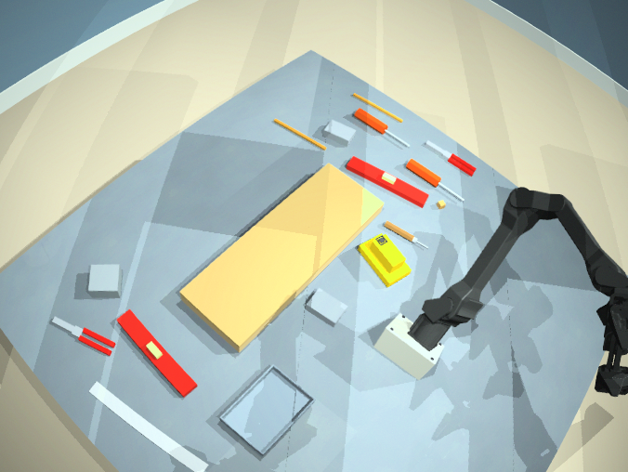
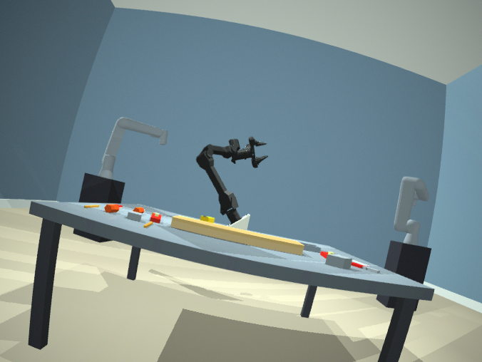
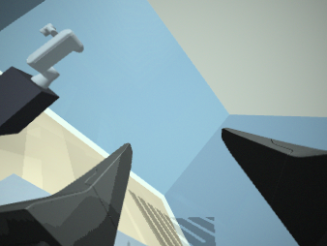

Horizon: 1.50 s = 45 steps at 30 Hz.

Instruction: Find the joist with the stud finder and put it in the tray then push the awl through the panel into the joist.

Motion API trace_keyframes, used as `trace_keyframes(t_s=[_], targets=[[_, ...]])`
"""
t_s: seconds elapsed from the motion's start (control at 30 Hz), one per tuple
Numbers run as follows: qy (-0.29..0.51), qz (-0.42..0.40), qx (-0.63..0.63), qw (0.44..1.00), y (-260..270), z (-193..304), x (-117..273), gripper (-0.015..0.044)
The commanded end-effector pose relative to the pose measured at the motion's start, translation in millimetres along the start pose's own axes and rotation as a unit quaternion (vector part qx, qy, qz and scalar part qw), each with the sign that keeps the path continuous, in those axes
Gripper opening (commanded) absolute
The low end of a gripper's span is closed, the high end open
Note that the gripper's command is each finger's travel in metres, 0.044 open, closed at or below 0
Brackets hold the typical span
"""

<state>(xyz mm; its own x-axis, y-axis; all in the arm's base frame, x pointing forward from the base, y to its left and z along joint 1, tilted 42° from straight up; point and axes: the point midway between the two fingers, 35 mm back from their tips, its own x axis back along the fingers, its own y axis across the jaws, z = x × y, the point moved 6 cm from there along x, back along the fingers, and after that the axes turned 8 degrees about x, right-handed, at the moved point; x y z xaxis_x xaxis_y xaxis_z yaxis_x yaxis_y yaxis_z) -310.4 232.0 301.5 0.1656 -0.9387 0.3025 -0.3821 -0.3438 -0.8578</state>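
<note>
Pale blue-grey, the table point(image 1: 202, 188) point(image 2: 218, 256) carries everything except the far end of the arm, which reaches out high past the edge. On it, the biggest item is the tan floor panel point(image 1: 284, 254) point(image 2: 237, 235), lying flat, with no hole that I can make out. Black and jointed, the arm point(image 1: 492, 254) point(image 2: 216, 181) rises from a whitish base point(image 1: 406, 349) point(image 2: 242, 224) on the same side of the panel as the yellow tool. Its claw point(image 2: 267, 150) point(image 3: 176, 139) is spread wide with nothing between the fingers, aimed away from the work. The shallow tray point(image 1: 241, 390) sits apart from the panel, with no tool inside. Bright yellow, the stud finder point(image 1: 388, 254) point(image 2: 207, 219) rests on the table just beside the panel. Smallest of the task's things, the awl point(image 1: 399, 231) lies on its side near the stud finder, orange handle toward the panel.

By my reading, the job is at its very start: fetching the stud finder. The next move calls for swinging the claw back over the table, turning it downward and lining the fingers up across the yellow grip, without knocking the nearby awl.
</note>
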Motion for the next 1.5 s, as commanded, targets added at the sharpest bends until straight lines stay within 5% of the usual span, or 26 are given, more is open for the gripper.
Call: trace_keyframes(t_s=[0.0,0.27,0.73,1.1,1.47], targets=[[0.001,0.000,-0.001,1.000,0,1,-1,0.0426],[0.081,0.009,-0.055,0.995,-26,57,-34,0.0440],[0.361,0.092,-0.189,0.908,-90,257,-56,0.0440],[0.561,0.172,-0.306,0.750,-103,402,13,0.0440],[0.716,0.257,-0.415,0.500,-69,492,137,0.0440]])
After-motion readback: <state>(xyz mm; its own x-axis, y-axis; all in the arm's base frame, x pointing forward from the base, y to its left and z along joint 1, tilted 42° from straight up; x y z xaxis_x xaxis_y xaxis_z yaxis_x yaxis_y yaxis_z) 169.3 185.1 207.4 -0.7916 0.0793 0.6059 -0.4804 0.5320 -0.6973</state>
